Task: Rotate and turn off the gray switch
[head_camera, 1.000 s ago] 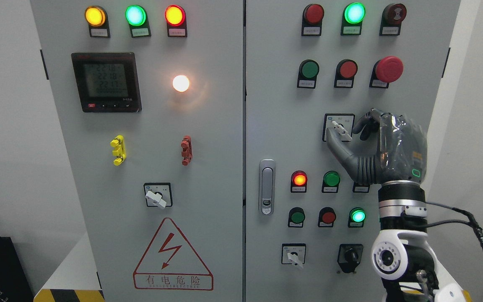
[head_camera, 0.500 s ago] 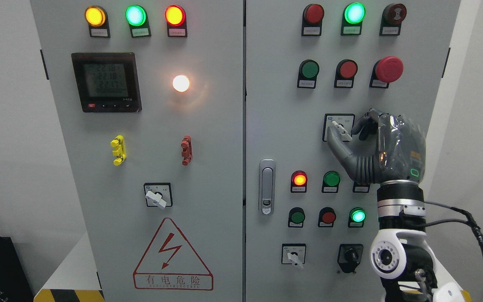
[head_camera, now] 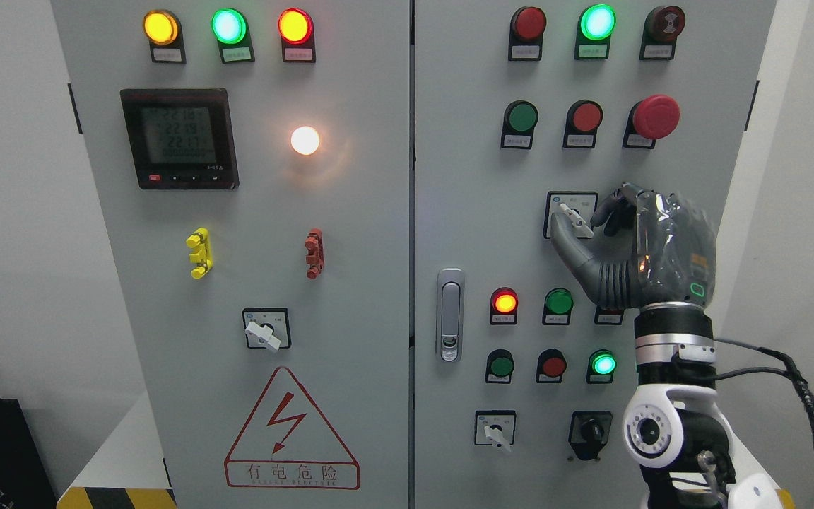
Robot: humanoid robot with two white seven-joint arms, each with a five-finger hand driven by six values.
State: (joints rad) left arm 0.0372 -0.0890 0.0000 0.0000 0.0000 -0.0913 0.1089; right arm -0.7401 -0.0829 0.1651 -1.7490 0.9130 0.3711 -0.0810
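Observation:
The gray rotary switch sits on a square plate on the right cabinet door, below the red mushroom button. Its pale knob is tilted, running from upper left to lower right. My right hand comes up from the lower right and pinches the knob. The thumb presses on its lower left side. The fingers curl onto its right end and hide little of the plate's right part. The left arm does not show.
Lit and unlit push buttons surround the switch, with a red mushroom button above and a lit red lamp below. A door latch is to the left. Similar rotary switches sit at the lower left door and the lower right door.
My right hand has shifted slightly to the left and closed in on the knob. The knob's angle looks the same.

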